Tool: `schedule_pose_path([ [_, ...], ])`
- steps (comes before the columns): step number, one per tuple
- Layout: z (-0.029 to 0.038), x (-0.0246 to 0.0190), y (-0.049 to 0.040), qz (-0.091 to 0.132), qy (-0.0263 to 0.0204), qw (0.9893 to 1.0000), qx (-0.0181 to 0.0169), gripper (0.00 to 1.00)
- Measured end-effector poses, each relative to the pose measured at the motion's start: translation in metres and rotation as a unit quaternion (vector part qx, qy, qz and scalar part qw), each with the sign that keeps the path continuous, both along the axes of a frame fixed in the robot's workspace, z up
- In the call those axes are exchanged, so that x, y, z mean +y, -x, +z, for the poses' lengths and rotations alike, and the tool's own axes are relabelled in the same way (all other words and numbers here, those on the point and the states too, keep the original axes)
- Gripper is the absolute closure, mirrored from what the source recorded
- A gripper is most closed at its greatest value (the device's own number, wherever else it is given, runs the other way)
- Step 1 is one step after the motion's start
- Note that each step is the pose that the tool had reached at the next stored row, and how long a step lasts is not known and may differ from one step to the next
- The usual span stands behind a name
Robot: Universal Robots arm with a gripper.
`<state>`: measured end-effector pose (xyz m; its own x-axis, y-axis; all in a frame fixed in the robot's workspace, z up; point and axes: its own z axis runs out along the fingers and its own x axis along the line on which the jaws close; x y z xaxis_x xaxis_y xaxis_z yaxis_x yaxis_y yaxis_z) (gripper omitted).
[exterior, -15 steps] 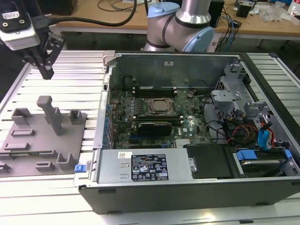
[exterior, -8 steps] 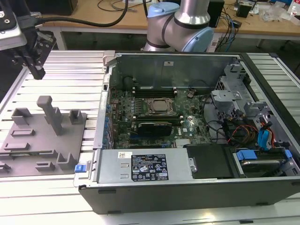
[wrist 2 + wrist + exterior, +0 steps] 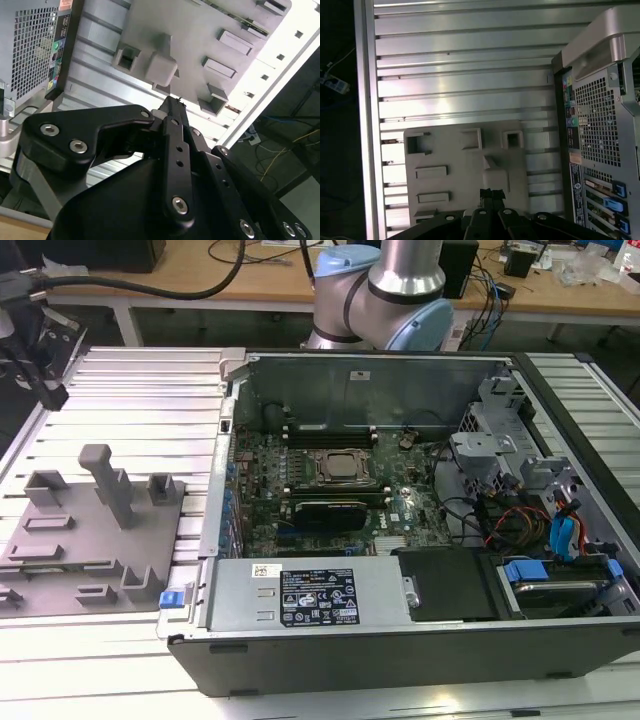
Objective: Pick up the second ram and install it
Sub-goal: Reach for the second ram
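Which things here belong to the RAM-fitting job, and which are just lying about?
Job: hand, above the grey holder tray; thin green strip at the tray's edge, possibly the second ram; memory slots in the open computer case.

Lying about: power supply, drive cables, bench cables, power strip on the floor.

Matt grey plastic tray [image 3: 70,560] on glossy ribbed metal table [image 3: 140,390]; end effector [image 3: 176,106] matt black

Wooden workbench [image 3: 150,285] behind, draped with cables [image 3: 488,310], ribbed aluminium table [image 3: 140,390], dark floor [image 3: 340,150] beside it
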<state>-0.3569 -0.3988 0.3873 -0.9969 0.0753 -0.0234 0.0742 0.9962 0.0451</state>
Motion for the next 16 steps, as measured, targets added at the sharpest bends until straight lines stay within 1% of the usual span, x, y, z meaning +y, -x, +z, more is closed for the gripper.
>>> schedule_pose_path([
  [1,-0.0001,0.0,0.0019,0.0,0.0,1.0,0.0,0.89],
  [3,-0.0003,0.0,0.0089,0.0,0.0,1.0,0.0,0.89],
  [5,-0.0004,0.0,0.013,0.0,0.0,1.0,0.0,0.89],
  [6,-0.0005,0.0,0.017,0.0,0.0,1.0,0.0,0.89],
  [7,-0.0006,0.0,0.0219,0.0,0.0,1.0,0.0,0.89],
  [8,-0.0007,0.0,0.0296,0.0,0.0,1.0,0.0,0.89],
  [10,-0.0008,0.0,0.0374,0.0,0.0,1.0,0.0,0.89],
  [11,-0.0009,0.0,0.0427,0.0,0.0,1.0,0.0,0.89],
  [12,-0.001,0.0,0.0515,0.0,0.0,1.0,0.0,0.89],
  [14,-0.0011,-0.0007,0.0527,0.0,0.0002,1.0,0.0,0.89],
  [16,-0.0015,-0.004,0.0528,0.0,0.0009,1.0,0.0,0.89],
])
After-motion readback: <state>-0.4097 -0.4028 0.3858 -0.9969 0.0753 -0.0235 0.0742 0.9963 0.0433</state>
